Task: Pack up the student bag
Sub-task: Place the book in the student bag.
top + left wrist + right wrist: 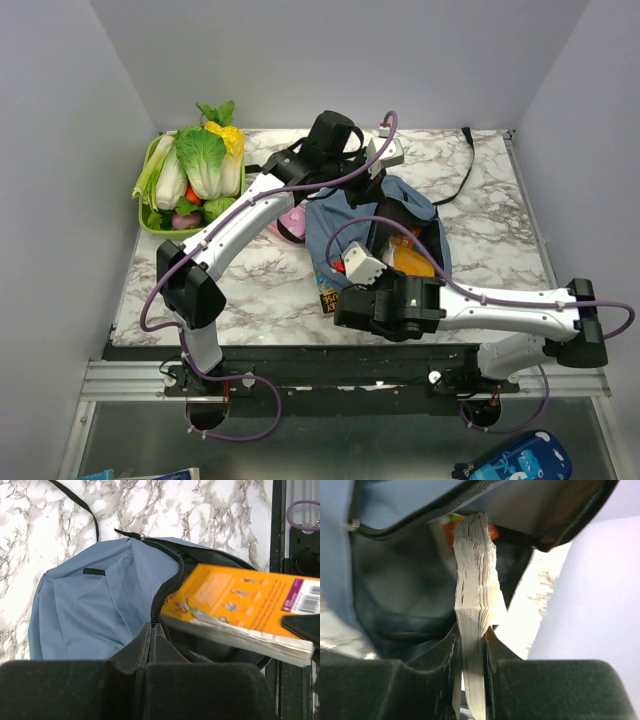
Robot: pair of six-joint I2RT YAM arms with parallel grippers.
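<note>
Beyond right end effector point(471, 635), student bag point(400, 500).

- Marble-patterned worktop point(490, 250), white with grey veins, lies under both pincers.
- Student bag point(345, 225) lies unzipped directly below the left pincer point(151, 630) and the right pincer point(471, 632). Its black strap point(462, 175) trails off to their right.
- Green basket point(158, 228) of toy vegetables sits well left of the left pincer.
- Pink pencil case point(292, 218) lies between that basket and the left pincer.
- Dark-covered book point(328, 298) lies just left of the right pincer.
</note>
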